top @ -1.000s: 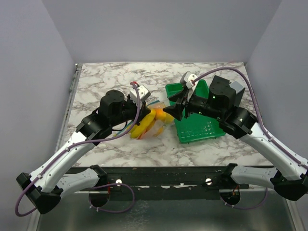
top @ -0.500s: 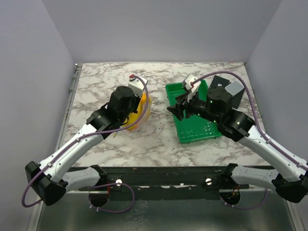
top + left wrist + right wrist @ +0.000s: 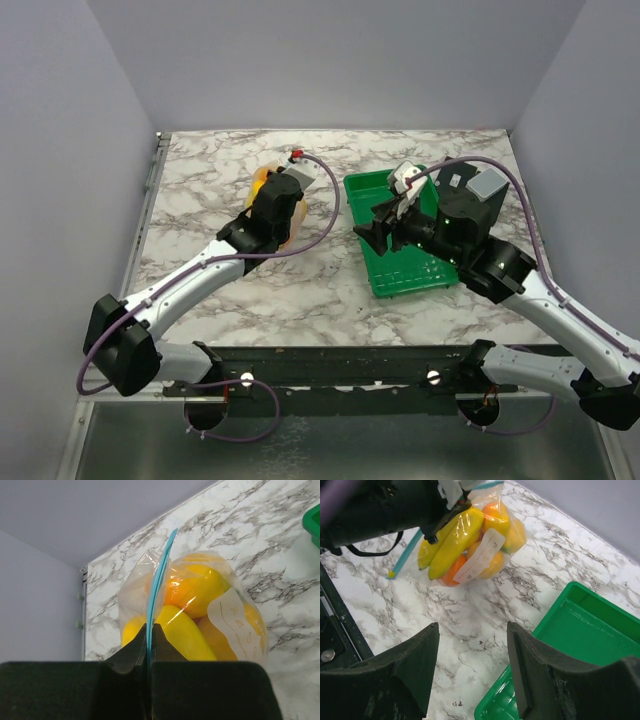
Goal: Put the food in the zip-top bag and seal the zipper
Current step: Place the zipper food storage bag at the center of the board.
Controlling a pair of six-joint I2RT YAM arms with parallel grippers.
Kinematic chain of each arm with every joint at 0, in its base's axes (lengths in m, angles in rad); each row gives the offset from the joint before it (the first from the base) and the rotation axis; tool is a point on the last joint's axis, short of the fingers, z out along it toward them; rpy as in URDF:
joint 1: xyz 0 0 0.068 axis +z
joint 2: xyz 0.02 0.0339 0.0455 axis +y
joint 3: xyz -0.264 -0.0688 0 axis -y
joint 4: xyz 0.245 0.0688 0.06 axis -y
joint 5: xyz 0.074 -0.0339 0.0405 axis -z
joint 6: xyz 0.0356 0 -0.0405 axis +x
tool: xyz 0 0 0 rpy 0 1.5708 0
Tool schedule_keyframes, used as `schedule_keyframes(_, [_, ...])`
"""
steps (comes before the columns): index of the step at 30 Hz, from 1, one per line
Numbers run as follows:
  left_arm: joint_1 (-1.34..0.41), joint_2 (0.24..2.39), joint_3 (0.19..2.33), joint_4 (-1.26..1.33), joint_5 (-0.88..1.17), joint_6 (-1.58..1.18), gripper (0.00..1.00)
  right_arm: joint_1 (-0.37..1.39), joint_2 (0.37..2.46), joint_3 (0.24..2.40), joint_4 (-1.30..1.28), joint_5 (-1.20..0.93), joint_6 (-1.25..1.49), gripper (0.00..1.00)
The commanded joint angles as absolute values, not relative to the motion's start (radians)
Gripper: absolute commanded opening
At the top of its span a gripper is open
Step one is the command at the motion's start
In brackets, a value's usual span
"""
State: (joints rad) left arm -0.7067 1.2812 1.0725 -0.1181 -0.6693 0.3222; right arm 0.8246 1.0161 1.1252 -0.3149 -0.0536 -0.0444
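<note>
Fruit [image 3: 192, 587], yellow and orange, fills the clear bag [image 3: 475, 540], and you can see the pieces bunched together through the plastic in both wrist views. Your left gripper [image 3: 149, 635] is clamped on the blue zipper [image 3: 159, 575], its two fingers pressed flat against either side of the strip. In that view the strip runs up and away from the fingers as a single thin line. From your right wrist camera, a length of the same strip also sticks out on the other side of the left gripper, pointing toward the near edge of the table [image 3: 210, 170]. You cannot tell whether the bag rests on the marble or hangs just above it.

In the overhead view the bag sits at the left-centre of the table, mostly hidden under the left wrist. Your right gripper [image 3: 472, 645] is spread wide and holds nothing. It hovers by the left edge of the green tray [image 3: 420, 275], apart from the bag.
</note>
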Motion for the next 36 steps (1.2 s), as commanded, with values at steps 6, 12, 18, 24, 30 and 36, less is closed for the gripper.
schedule_keyframes(6, [-0.69,1.367,0.991,0.054,-0.599,0.308,0.0,0.823,0.913,1.069,-0.321,-0.048,-0.016,0.62])
schedule_keyframes(12, [-0.695,1.394,0.973,0.044,-0.464,0.137,0.0,0.824,0.882,1.041,-0.321,-0.054,-0.003,0.62])
schedule_keyframes(18, [-0.728,1.406,0.926,0.045,-0.418,0.009,0.0,0.824,0.872,1.032,-0.33,-0.04,0.023,0.62])
schedule_keyframes(24, [-0.757,1.405,0.885,0.049,-0.377,-0.105,0.0,0.824,0.862,1.019,-0.32,0.036,0.056,0.64])
schedule_keyframes(30, [-0.801,1.375,0.82,0.049,-0.402,-0.17,0.0,0.823,0.85,0.986,-0.293,0.114,0.097,0.67])
schedule_keyframes(36, [-0.841,1.346,0.758,0.045,-0.423,-0.223,0.08,0.824,0.843,0.958,-0.283,0.195,0.129,0.69])
